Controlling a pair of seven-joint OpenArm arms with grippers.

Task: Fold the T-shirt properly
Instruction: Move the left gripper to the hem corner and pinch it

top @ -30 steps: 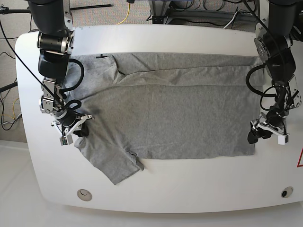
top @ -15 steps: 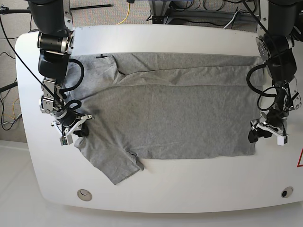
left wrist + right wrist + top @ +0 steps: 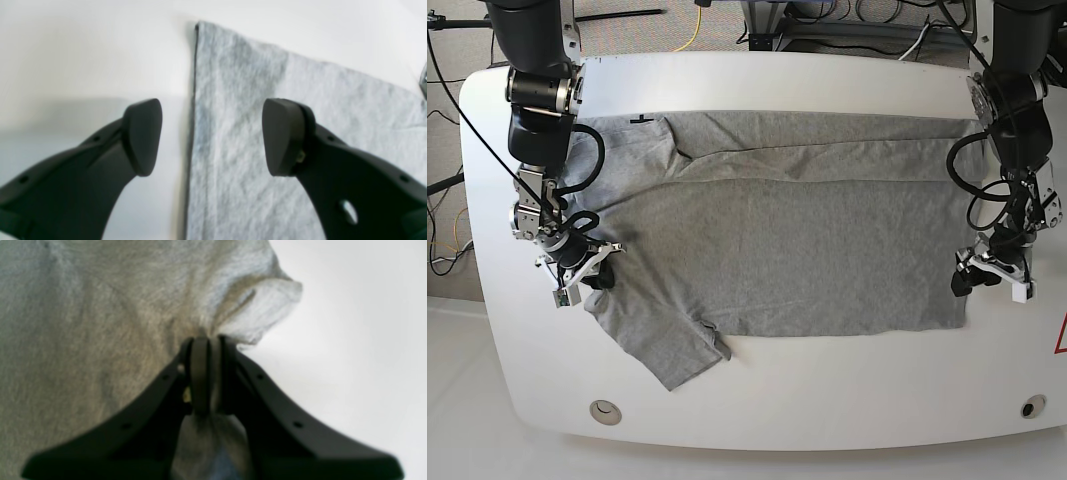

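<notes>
The grey T-shirt point(image 3: 777, 240) lies spread flat across the white table point(image 3: 827, 80), its top part folded down and one sleeve point(image 3: 672, 350) sticking out at the front left. My right gripper point(image 3: 587, 275) is at the shirt's left edge, shut on a bunched pinch of the T-shirt point(image 3: 83, 323) fabric, as the right wrist view of the gripper point(image 3: 208, 350) shows. My left gripper point(image 3: 992, 283) hovers at the shirt's right edge near the front corner. In the left wrist view the left gripper point(image 3: 211, 136) is open, its jaws straddling the T-shirt point(image 3: 233, 83) edge, one over cloth and one over bare table.
Bare table runs along the front, with a round inset point(image 3: 606, 410) at the front left and a small hole point(image 3: 1030, 406) at the front right. A red marking point(image 3: 1060, 335) sits at the right edge. Cables lie on the floor behind the table.
My left arm has shifted very slightly at the shirt's right edge, jaws still open. The right arm and the shirt have not visibly moved.
</notes>
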